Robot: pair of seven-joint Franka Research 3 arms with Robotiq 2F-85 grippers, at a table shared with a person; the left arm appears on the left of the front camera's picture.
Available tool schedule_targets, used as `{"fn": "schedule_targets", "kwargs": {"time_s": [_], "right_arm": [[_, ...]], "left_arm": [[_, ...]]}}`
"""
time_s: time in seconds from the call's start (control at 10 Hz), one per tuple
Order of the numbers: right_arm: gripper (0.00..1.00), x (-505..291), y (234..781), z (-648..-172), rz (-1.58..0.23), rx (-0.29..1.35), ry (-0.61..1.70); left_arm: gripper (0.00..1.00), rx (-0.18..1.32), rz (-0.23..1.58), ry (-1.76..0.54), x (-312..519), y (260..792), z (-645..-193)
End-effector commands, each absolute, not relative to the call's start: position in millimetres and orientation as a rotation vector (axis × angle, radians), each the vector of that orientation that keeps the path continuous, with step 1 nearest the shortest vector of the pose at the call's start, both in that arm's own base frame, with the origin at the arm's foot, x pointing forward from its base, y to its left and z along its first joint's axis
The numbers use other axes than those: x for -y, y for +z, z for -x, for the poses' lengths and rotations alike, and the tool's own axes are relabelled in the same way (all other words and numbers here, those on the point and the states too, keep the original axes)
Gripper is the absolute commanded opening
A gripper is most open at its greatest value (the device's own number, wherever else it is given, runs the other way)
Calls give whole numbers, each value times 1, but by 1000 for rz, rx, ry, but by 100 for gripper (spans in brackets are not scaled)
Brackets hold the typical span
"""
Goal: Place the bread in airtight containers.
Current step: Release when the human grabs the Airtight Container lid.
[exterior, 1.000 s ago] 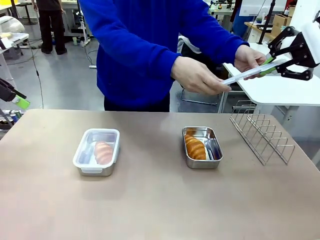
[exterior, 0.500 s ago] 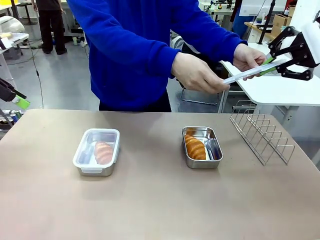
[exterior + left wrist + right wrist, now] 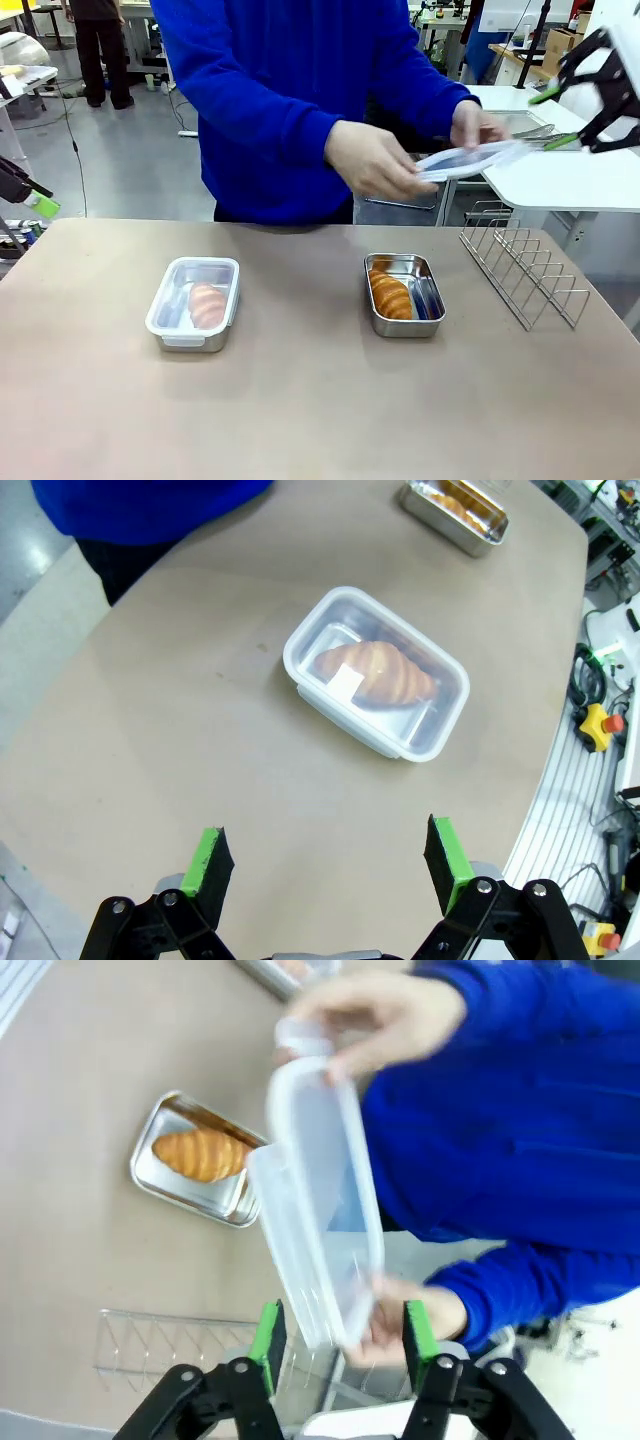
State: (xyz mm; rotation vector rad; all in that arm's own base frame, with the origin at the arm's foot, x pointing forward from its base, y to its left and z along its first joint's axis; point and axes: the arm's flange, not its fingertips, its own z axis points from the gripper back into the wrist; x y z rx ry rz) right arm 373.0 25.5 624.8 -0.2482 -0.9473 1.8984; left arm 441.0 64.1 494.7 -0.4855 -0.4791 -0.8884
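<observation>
two golden-brown ridged croissants are sitting in small shiny steel tubs on your brown table: one (image 3: 207, 304) in the left tub under a clear snap lid (image 3: 194, 291), one (image 3: 390, 295) in the uncovered right tub (image 3: 404, 295). you are seeing the person's two hands (image 3: 372, 160) gripping the second clear plastic lid (image 3: 470, 159) above the table. your right gripper (image 3: 556, 117) is hanging spread, just beside that lid's end. your left gripper (image 3: 327, 866) is hovering spread at the table's far left edge, away from the covered tub.

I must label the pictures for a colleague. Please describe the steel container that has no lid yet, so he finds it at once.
On the brown table, look right of the middle, beside the wire rack. The open steel tub holds a croissant against one side. Unlike the other tub, which wears a clear lid, this one is uncovered.
</observation>
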Motion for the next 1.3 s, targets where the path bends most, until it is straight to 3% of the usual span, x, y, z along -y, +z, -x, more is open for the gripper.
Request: {"fn": "schedule_targets", "kwargs": {"time_s": [0.0,0.3,0.7,1.1,1.2], "right_arm": [[100,-5,671,-369,165,953,1653],[100,61,688,-365,-77,957,1342],[100,172,638,-335,-368,990,991],[100,201,600,-320,-395,997,939],[85,200,600,-321,-416,941,902]], "left_arm": [[100,465,482,-886,-64,496,-440],[100,465,482,-886,-64,496,-440],[100,465,482,-886,-64,496,-440],[100,465,482,-886,-64,496,-440],[100,465,482,-886,-64,496,-440]]}}
